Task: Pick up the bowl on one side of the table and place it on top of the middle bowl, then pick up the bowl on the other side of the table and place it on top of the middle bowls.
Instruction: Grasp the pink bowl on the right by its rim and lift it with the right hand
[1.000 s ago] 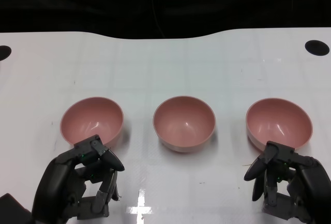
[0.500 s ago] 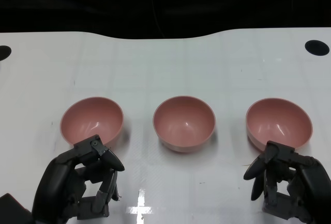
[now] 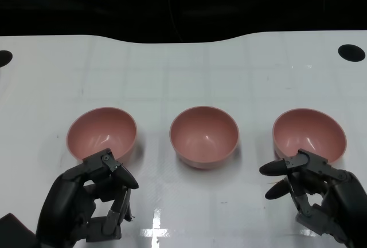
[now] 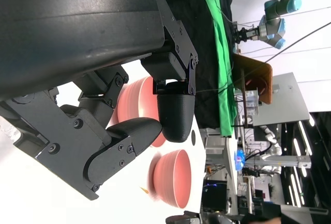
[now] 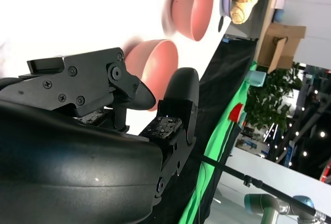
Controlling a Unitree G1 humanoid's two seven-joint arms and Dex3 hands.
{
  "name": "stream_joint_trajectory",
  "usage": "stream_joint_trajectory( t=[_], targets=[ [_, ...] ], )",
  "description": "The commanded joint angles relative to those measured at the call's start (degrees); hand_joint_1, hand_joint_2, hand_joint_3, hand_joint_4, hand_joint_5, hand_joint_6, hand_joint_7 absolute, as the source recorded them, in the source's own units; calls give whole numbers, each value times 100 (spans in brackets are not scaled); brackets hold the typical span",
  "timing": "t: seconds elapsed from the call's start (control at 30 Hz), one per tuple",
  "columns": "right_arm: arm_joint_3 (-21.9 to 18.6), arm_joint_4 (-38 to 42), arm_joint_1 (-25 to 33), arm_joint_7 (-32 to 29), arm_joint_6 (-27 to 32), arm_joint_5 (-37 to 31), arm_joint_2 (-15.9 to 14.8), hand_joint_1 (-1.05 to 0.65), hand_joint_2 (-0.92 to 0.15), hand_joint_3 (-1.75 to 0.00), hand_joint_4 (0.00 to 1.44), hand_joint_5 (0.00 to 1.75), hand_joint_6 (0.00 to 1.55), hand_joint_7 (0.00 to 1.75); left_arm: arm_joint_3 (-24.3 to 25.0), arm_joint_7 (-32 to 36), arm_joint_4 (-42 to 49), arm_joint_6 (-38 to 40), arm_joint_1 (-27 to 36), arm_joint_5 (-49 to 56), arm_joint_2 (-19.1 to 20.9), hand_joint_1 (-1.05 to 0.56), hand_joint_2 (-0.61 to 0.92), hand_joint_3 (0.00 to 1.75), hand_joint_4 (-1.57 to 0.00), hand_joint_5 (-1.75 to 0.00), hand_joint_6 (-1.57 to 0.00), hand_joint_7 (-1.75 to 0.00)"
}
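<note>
Currently three pink bowls sit in a row on the white table [image 3: 189,70], well apart from one another: the left bowl [image 3: 102,133], the middle bowl [image 3: 203,135] and the right bowl [image 3: 309,135], all upright and unstacked. Just in front of the left bowl, the left hand [image 3: 89,202] hangs with its fingers curled inward around nothing. Near the front rim of the right bowl, the right hand [image 3: 312,193] holds nothing, its fingers spread and pointing toward the middle of the table. Neither hand touches a bowl.
</note>
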Motion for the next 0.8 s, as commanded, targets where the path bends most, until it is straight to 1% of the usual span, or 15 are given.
stream_joint_trajectory(
  t=[0.03,0.07,0.13,0.2,0.3,0.37,0.47,0.6,0.7,0.8],
  targets=[
    [-133,-319,-40,-339,124,-677,-290,-39,-84,-9,25,77,36,32,30,21,62,-100,-22,29,59,-22,42,130,-89,-172,-83,-145],
    [-136,-359,-41,-399,143,-780,-313,-40,-85,-5,20,77,35,26,31,21,65,-113,-22,35,61,-22,42,130,-89,-172,-83,-145],
    [-145,-446,-43,-538,186,-1028,-381,-44,-85,-1,15,78,34,21,26,27,39,-98,-10,43,66,-22,42,130,-88,-172,-82,-145],
    [-145,-517,-51,-638,225,-1246,-453,-47,-85,0,14,79,33,18,26,22,17,-60,-4,25,70,-23,42,130,-88,-172,-82,-145],
    [-145,-640,-89,-752,301,-1613,-599,-54,-84,0,8,77,28,14,29,12,1,-4,-11,-10,71,-23,42,129,-88,-172,-82,-145],
    [-142,-764,-109,-833,423,-1974,-711,-59,-85,0,5,76,25,11,32,13,5,-8,-15,-13,71,-24,42,128,-88,-173,-82,-145],
    [-112,-1011,-119,-893,732,-2470,-832,-66,-86,-1,1,73,21,8,36,7,2,-12,-11,-17,77,-23,42,128,-87,-172,-82,-145],
    [-17,-1368,-183,-845,1349,-3181,-964,-71,-87,-1,0,65,19,6,42,37,4,-28,-5,27,88,-23,43,127,-87,-171,-82,-145],
    [99,-1432,-372,-802,1720,-3713,-1115,-71,-85,0,0,57,17,4,37,47,-5,-17,-7,33,81,-24,43,126,-87,-171,-81,-145],
    [253,-1352,-590,-768,2033,-4124,-1222,-71,-83,0,0,57,19,5,38,24,-31,46,5,-27,74,-24,43,125,-87,-171,-81,-145]
  ],
)
